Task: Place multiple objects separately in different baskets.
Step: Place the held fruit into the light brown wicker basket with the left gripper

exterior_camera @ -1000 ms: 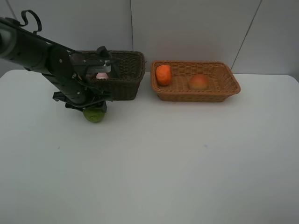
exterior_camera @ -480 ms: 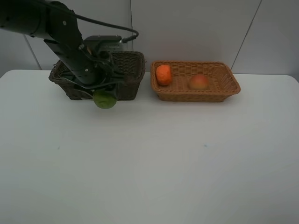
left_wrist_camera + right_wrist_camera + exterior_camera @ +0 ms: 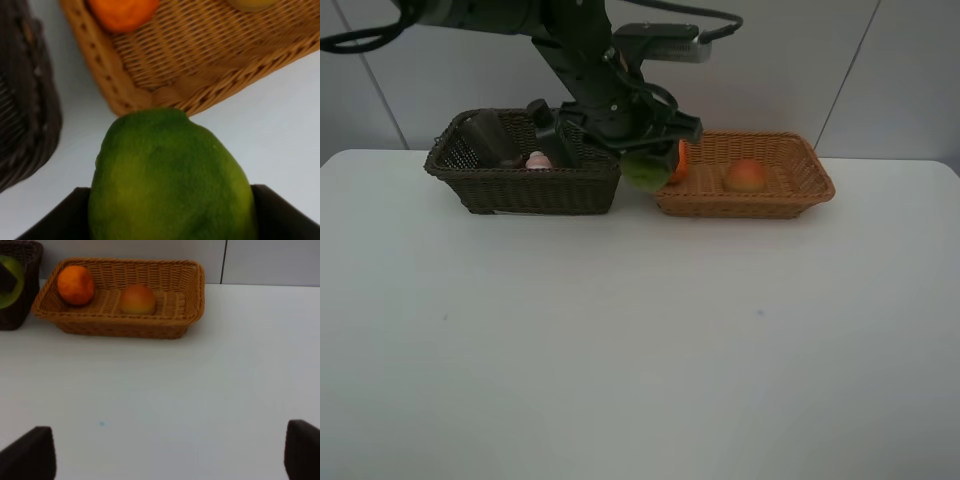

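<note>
My left gripper [image 3: 648, 168] is shut on the bumpy green citrus [image 3: 646, 170] [image 3: 170, 175] and holds it in the air over the near left corner of the light tan basket [image 3: 800, 190] [image 3: 200, 50] [image 3: 180, 300]. In that basket lie the orange tangerine [image 3: 678, 158] [image 3: 122, 12] [image 3: 75, 285] and the red-yellow peach [image 3: 746, 176] [image 3: 137, 299]. The dark brown basket [image 3: 520, 185] [image 3: 20, 100] stands to its left and holds the pink white-capped bottle [image 3: 538, 160] and a dark item [image 3: 490, 140]. My right gripper [image 3: 170, 452] is open and empty above the table.
The white table [image 3: 640, 340] runs wide in front of both baskets. A grey panelled wall [image 3: 770, 60] stands right behind them. The left arm [image 3: 570, 50] reaches over the dark basket.
My left gripper has lifted the green citrus from the table in front of the dark basket and carried it right, to the tan basket's left corner.
</note>
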Controlling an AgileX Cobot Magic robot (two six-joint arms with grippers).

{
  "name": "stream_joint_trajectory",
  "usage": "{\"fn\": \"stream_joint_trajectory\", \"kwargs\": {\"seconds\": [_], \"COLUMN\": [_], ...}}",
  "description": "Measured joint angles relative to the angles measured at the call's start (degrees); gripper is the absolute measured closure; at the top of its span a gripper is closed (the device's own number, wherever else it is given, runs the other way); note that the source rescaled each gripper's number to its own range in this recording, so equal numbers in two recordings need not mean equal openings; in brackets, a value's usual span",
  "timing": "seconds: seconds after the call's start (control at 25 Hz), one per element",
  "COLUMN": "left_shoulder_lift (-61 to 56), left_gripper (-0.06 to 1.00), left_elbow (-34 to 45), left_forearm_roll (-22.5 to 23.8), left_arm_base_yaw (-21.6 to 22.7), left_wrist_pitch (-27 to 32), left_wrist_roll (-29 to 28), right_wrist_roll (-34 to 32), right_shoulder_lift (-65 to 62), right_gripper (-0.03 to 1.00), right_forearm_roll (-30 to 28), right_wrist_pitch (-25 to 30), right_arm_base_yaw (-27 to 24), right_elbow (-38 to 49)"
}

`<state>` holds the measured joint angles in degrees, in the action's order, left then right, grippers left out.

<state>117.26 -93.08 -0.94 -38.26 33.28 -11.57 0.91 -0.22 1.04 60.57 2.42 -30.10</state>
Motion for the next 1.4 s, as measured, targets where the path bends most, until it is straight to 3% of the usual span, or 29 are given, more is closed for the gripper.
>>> {"fn": "stream_joint_trajectory", "kwargs": {"seconds": [0.2,0.6,0.76,1.0,1.4], "left_shoulder_lift": [4.4,11.4,15.5,19.7,21.4], "left_gripper": [0.15,0.15,0.15,0.15,0.15], "left_elbow": [-6.7,-7.4,-7.4,-7.4,-7.4], "left_forearm_roll": [0.9,2.6,2.5,2.5,-0.7], "left_arm_base_yaw": [-1.6,-1.9,-1.9,-1.9,-1.9], "left_wrist_pitch": [-2.6,-29.8,-35.8,-39.2,-40.1], "left_wrist_roll": [3.6,6.5,7.7,12.2,12.6], "right_wrist_roll": [0.0,0.0,0.0,0.0,0.0], "right_shoulder_lift": [0.0,0.0,0.0,0.0,0.0], "right_gripper": [0.00,0.00,0.00,0.00,0.00], "right_forearm_roll": [0.0,0.0,0.0,0.0,0.0], "right_wrist_pitch": [0.0,0.0,0.0,0.0,0.0], "right_arm_base_yaw": [0.0,0.0,0.0,0.0,0.0], "right_elbow": [0.0,0.0,0.0,0.0,0.0]}}
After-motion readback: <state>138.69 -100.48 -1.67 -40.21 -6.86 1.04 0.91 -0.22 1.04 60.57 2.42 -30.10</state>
